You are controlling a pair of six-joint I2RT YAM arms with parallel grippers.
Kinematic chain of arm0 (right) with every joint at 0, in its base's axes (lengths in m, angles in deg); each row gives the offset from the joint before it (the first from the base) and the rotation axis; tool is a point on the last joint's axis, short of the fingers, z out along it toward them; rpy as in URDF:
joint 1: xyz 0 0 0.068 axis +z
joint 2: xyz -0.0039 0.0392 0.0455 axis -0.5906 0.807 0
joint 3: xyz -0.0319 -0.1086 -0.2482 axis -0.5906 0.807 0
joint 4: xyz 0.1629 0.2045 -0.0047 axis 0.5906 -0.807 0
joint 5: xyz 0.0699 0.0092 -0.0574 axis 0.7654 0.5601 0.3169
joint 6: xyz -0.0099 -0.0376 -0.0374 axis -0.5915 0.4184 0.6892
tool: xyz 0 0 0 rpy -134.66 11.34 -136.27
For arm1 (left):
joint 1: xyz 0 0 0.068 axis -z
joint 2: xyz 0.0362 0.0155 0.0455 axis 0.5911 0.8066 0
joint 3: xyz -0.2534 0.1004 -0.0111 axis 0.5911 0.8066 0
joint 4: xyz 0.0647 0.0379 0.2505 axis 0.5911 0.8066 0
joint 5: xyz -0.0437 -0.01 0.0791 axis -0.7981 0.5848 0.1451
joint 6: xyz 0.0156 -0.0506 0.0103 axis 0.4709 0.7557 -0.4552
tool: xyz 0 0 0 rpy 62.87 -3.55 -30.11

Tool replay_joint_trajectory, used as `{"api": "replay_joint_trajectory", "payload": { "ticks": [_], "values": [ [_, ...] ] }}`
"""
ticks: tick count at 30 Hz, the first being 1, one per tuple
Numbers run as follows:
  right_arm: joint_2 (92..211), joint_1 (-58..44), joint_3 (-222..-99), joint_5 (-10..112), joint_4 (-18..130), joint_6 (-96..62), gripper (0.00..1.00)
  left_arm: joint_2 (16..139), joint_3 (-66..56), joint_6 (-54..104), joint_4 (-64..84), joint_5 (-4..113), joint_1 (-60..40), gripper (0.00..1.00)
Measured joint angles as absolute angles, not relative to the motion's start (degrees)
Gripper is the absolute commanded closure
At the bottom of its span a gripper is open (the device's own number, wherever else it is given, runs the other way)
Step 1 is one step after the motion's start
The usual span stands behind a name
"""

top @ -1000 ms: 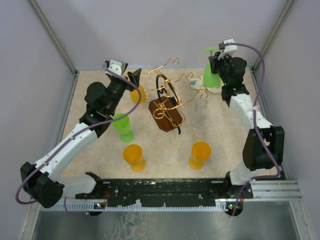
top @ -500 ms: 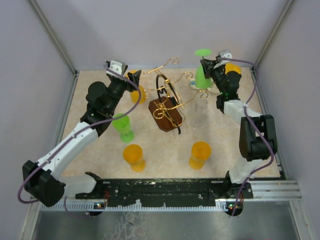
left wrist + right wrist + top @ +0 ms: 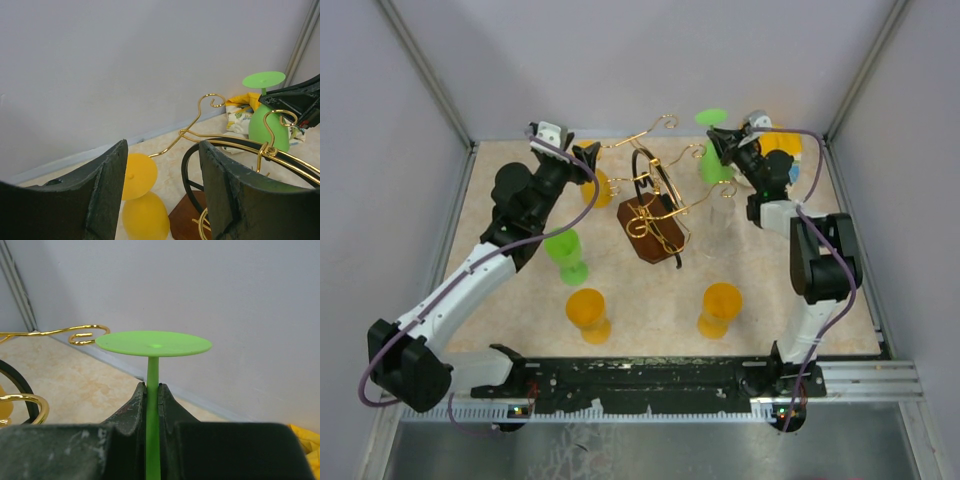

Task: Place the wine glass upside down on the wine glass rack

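A mottled beige tabletop point(image 3: 760, 275) is enclosed by grey walls point(image 3: 620, 60). Beside the gold wire rack point(image 3: 658, 205), the inverted green wine glass point(image 3: 713, 165) is clamped at its stem by the right gripper point(image 3: 152, 390), confirmed only wrist-side. The left gripper point(image 3: 162, 192) is spread.

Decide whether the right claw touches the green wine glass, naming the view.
Touching. In the right wrist view the right claw is shut on the green wine glass, both fingers pressed against its stem.
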State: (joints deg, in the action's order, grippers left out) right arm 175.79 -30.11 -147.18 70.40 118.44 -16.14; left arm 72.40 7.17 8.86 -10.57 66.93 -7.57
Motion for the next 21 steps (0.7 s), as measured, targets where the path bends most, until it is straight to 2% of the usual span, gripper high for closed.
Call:
{"api": "replay_joint_trajectory", "payload": {
  "ticks": [11, 21],
  "values": [
    [183.07, -31.29, -149.13, 79.38, 123.38, -17.08, 1.00, 73.31, 7.54, 9.14, -10.62, 66.32, -8.03, 0.36],
    [185.13, -31.86, -149.85, 82.51, 132.67, -20.36, 1.00, 75.54, 7.54, 10.02, -10.95, 65.97, -8.11, 0.36]
  ]
}}
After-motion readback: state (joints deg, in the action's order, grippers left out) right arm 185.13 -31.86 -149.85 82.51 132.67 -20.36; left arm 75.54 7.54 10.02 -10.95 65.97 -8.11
